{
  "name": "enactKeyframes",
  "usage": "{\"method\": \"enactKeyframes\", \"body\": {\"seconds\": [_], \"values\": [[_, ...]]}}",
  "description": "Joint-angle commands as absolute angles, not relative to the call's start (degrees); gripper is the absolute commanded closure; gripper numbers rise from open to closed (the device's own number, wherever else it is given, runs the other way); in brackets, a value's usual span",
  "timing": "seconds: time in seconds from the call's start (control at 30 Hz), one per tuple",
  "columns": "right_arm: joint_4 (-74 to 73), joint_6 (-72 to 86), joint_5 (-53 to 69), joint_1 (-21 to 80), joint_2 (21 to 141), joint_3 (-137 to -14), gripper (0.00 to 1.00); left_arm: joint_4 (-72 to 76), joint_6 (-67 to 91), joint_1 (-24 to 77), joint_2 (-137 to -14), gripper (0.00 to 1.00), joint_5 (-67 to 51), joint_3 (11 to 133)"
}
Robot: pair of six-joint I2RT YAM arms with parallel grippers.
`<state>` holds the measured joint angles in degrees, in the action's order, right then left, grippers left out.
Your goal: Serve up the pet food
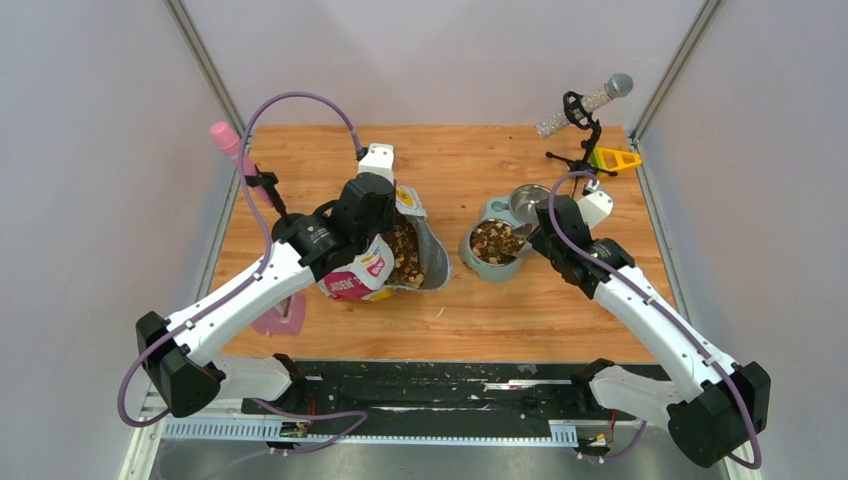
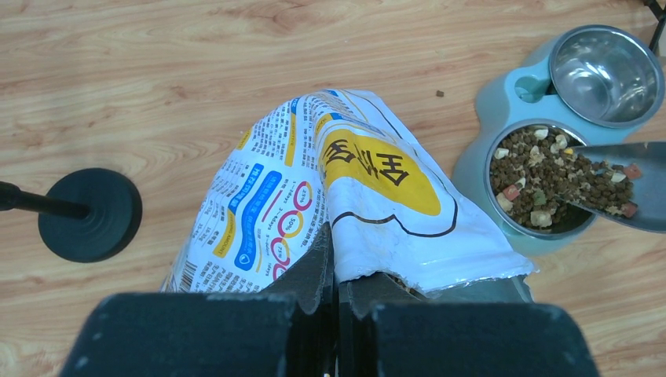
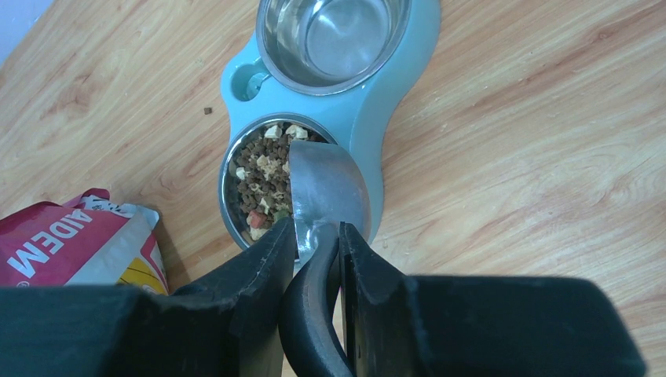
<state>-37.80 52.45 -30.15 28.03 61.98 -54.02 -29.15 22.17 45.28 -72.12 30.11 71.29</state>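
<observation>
Fingers of right gripper (image 3: 316, 234) clamp grey scoop (image 3: 326, 184) above pet food (image 3: 255, 184) in feeder (image 3: 393, 118); left gripper (image 2: 334, 259) pinches bag (image 2: 377, 181) at feeder's nine o'clock.

Plain pale lilac walls (image 1: 450, 50) enclose a wooden table (image 1: 500, 305) on three sides. Slanting metal posts (image 1: 205, 62) stand at its back corners. The light is soft and even.

One printed white, yellow and blue pet-food bag (image 2: 377, 196). One pale teal plastic double feeder (image 3: 393, 118) with two round steel bowls (image 3: 338, 39), one holding small brown and tan kibble (image 3: 255, 184). One grey metal scoop (image 3: 330, 188). Two microphones: one pink microphone (image 1: 222, 137), one glittery silver microphone (image 1: 590, 100).
</observation>
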Motion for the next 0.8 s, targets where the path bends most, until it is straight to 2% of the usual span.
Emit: {"method": "enactKeyframes", "body": {"seconds": [0.0, 0.77], "values": [[-36.62, 50.98, -29.79, 27.77, 61.25, -57.57, 1.00, -25.71, 21.97, 44.92, -69.43, 1.00, 34.12, 72.97], [-43.41, 42.51, -32.51, 27.69, 65.15, -64.29, 1.00, -25.61, 21.76, 44.93, -70.13, 1.00, 35.17, 73.27]]}}
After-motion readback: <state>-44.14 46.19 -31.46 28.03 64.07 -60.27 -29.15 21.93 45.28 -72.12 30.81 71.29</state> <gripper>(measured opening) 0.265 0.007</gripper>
